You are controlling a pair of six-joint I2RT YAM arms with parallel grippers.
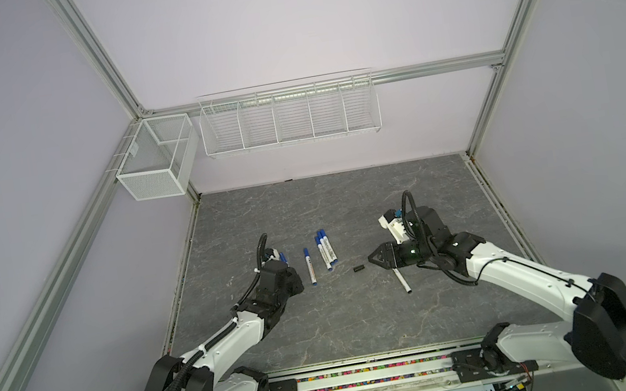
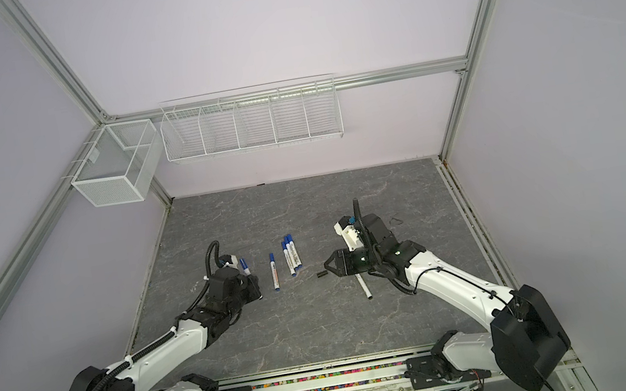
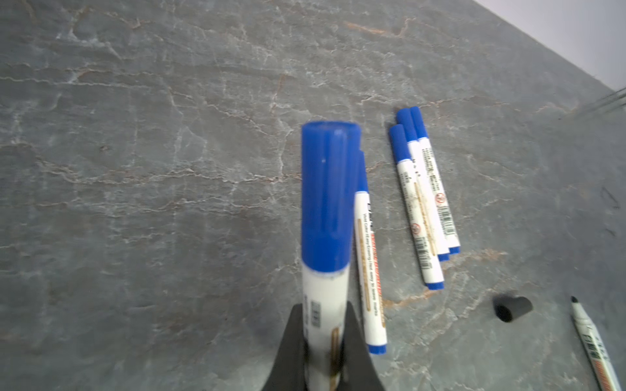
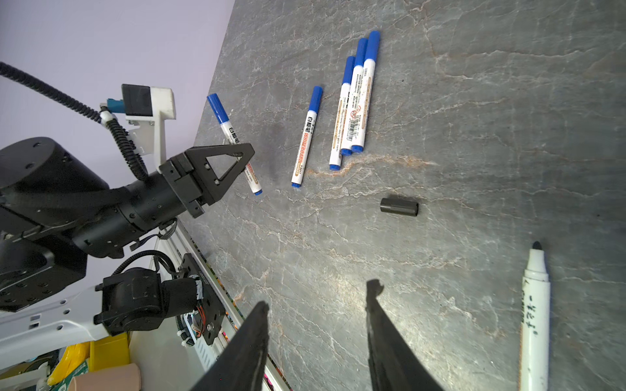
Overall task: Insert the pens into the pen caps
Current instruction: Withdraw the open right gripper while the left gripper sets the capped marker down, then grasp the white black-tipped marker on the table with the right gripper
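My left gripper (image 3: 325, 315) is shut on a white pen (image 3: 327, 210) with a blue cap fitted; the capped end sticks out past the jaws. It shows above the table's left part, as pen (image 4: 233, 138) in gripper (image 4: 245, 152). My right gripper (image 4: 318, 296) is open and holds nothing, just right of a loose black pen cap (image 1: 359, 269) (image 4: 399, 207) lying on its side. An uncapped pen (image 1: 402, 280) (image 4: 535, 315) with a black tip lies below the right gripper (image 1: 371, 258) in both top views. One capped pen (image 1: 309, 266) and a cluster of three capped pens (image 1: 325, 249) lie mid-table.
The grey stone-pattern table (image 1: 343, 326) ends at a metal rail (image 1: 372, 377) along the front. A white wire rack (image 1: 289, 116) and a mesh box (image 1: 156, 157) hang on the walls at the back and back left, above the table.
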